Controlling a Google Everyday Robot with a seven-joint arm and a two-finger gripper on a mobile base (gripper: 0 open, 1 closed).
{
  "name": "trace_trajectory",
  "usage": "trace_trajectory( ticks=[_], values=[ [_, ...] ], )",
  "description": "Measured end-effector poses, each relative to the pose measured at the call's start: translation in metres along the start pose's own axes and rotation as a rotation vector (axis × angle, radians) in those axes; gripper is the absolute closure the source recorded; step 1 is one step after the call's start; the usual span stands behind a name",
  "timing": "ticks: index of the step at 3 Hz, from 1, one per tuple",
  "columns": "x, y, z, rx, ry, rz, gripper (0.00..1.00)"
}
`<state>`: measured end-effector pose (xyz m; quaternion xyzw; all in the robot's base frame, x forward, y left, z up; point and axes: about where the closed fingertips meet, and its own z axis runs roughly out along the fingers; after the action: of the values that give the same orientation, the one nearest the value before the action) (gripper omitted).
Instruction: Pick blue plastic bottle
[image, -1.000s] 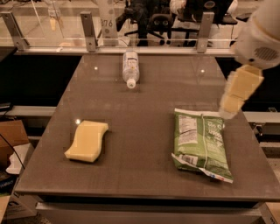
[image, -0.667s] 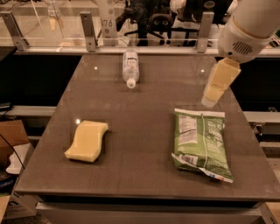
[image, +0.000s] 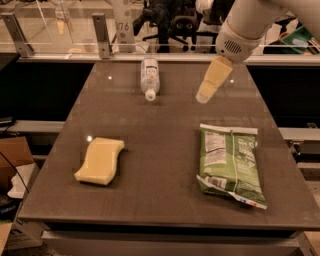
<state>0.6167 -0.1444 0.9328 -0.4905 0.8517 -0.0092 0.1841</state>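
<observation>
The blue plastic bottle (image: 149, 77) lies on its side at the far middle of the dark table (image: 165, 145), its white cap pointing toward me. It is clear with a pale label. My gripper (image: 205, 95) hangs from the white arm at the upper right, above the table, to the right of the bottle and a little nearer to me. It is apart from the bottle and holds nothing that I can see.
A yellow sponge (image: 100, 160) lies at the near left. A green bag (image: 230, 162) lies flat at the near right, nearer to me than the gripper. A glass rail with metal posts (image: 101, 35) runs along the table's far edge.
The arm and gripper have moved left and farther across the table, from above the right edge toward the bottle. The bottle, sponge and bag have not moved.
</observation>
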Motion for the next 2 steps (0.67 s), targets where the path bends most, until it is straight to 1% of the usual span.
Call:
trace_trajectory(
  ticks=[1, 2],
  values=[
    [-0.035, -0.003, 0.029, -0.003, 0.014, 0.066, 0.00],
    [-0.072, 0.001, 0.056, -0.035, 0.032, 0.132, 0.00]
  ],
)
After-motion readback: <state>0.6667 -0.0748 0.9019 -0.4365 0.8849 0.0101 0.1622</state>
